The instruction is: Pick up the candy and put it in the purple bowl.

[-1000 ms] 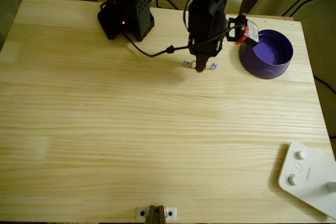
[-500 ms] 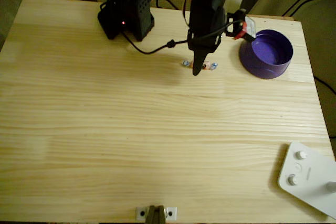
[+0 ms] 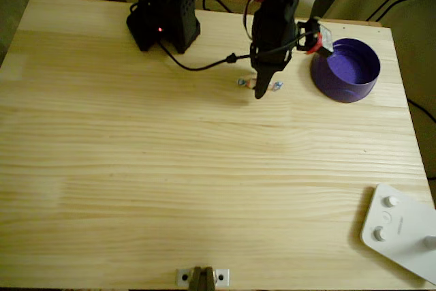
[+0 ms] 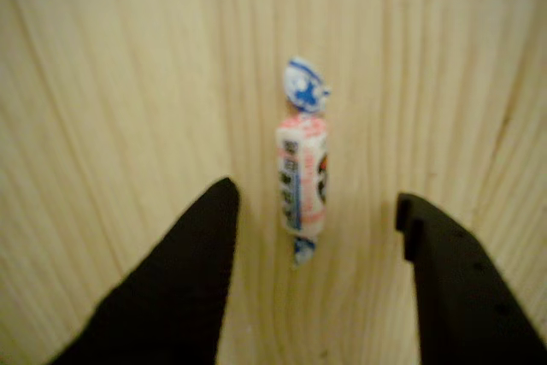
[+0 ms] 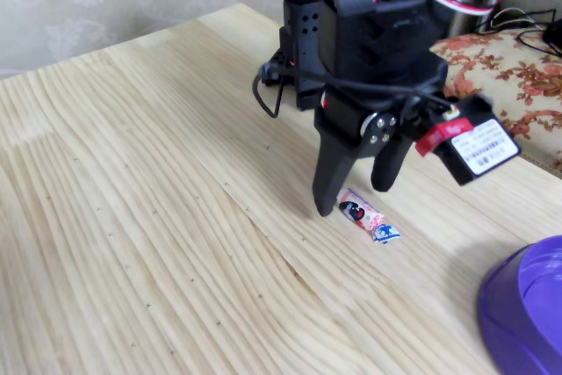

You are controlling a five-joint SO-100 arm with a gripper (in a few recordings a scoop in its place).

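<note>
On the pale wooden table (image 3: 204, 168), the candy (image 4: 302, 179) lies flat just left of the purple bowl (image 3: 345, 71) in the overhead view, between the spread, released jaws of the black gripper (image 4: 316, 211).

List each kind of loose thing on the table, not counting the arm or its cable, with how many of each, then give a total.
Candy: 1
Purple bowl: 1
White device with knobs: 1
Total: 3
</note>
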